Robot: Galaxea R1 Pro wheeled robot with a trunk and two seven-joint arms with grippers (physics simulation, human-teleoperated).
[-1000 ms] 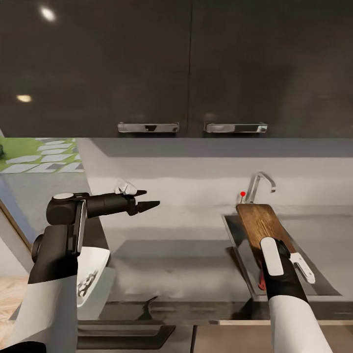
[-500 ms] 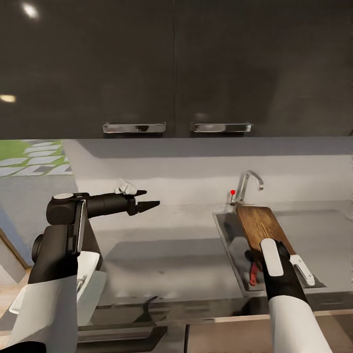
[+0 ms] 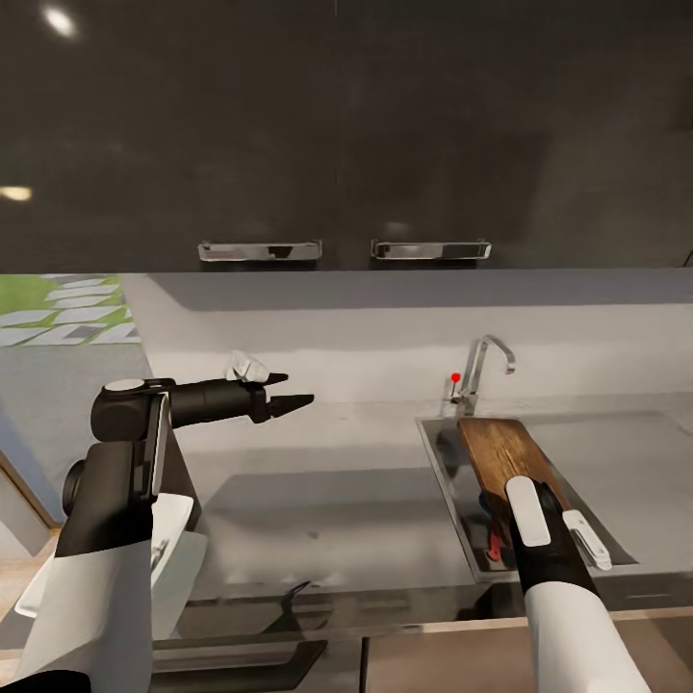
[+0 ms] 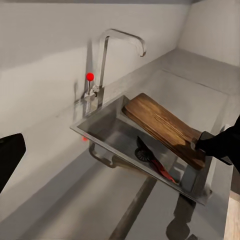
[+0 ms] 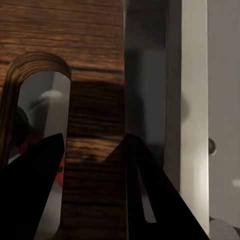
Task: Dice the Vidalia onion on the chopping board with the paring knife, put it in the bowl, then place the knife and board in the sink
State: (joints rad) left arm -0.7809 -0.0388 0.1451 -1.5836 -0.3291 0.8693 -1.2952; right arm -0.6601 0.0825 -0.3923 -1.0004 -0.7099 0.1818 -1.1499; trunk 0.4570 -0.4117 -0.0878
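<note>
The right gripper (image 3: 512,496), closed on the chopping board (image 3: 502,449), has lowered it into the sink (image 3: 445,472) by the knife (image 3: 495,544); the left gripper (image 3: 292,390) stays open.

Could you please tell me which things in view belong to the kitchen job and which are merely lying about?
Job:
chopping board, held over the sink by the right gripper
paring knife, lying in the basin
countertop

Lying about:
tap
upper cabinets
left gripper, open and empty
</note>
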